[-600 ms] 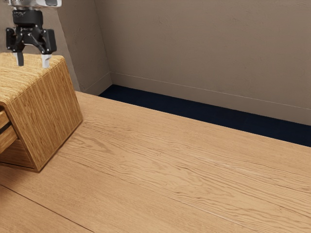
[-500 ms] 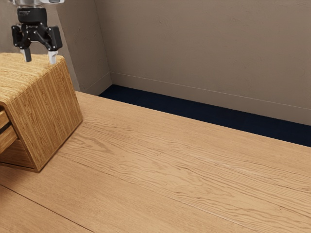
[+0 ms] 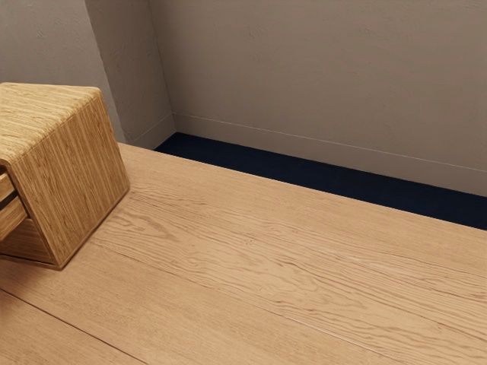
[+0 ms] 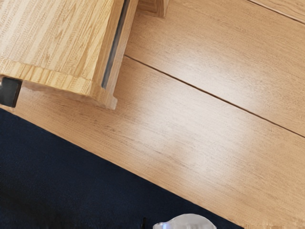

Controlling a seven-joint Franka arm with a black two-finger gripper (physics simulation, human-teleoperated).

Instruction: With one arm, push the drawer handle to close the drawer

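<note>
One slow, square push on what is likely the handle [image 4: 9,91], wrist view's left edge, suits the drawer [image 3: 11,217]; claw apart or together, I can't tell.

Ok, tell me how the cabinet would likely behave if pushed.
The cabinet looks like rigid wood, so it probably won't flex. Its boxy body sits flat on the table, so a low push would likely slide it rather than tip it. Flat sides make rolling unlikely.
</note>
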